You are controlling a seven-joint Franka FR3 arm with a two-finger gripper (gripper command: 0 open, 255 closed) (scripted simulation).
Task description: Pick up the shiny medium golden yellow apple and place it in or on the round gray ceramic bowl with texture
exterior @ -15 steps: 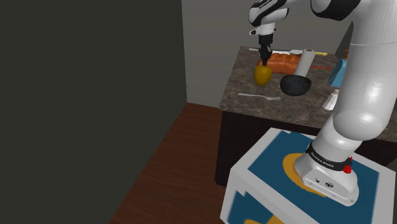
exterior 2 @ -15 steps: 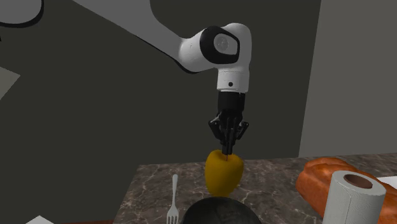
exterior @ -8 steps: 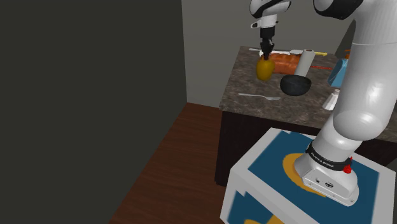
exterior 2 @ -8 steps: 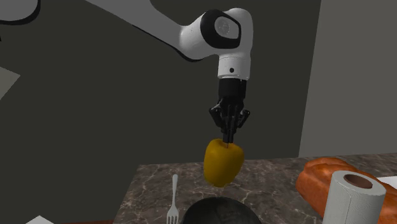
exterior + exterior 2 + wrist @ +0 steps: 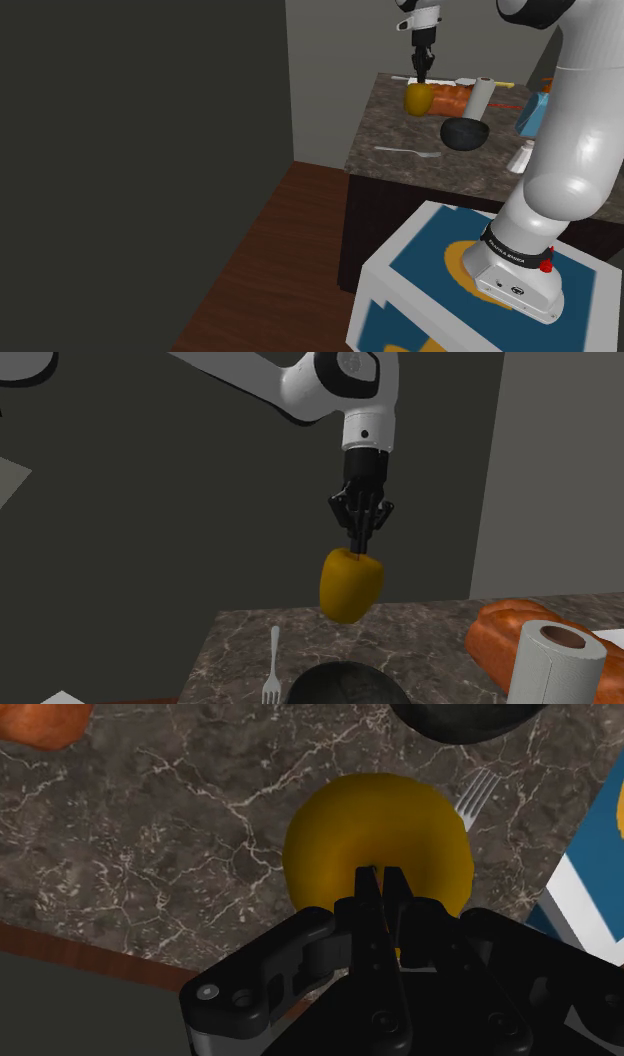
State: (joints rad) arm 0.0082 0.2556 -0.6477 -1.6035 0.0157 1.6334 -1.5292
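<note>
Veined table (image 5: 420,637) below; tool (image 5: 360,549) clamped on apple (image 5: 351,587) by its top, thin grip may slip, dropping it short of bowl (image 5: 345,687)

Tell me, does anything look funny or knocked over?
Just the apple: it dangles above the counter, pinched only at its very top by the gripper, hanging a bit tilted. Nothing looks spilled or broken.

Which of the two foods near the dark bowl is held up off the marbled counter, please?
The shiny golden-yellow apple: it hangs from the black claw, clear of the marbled counter, while the orange-brown bread loaf lies on it.
</note>
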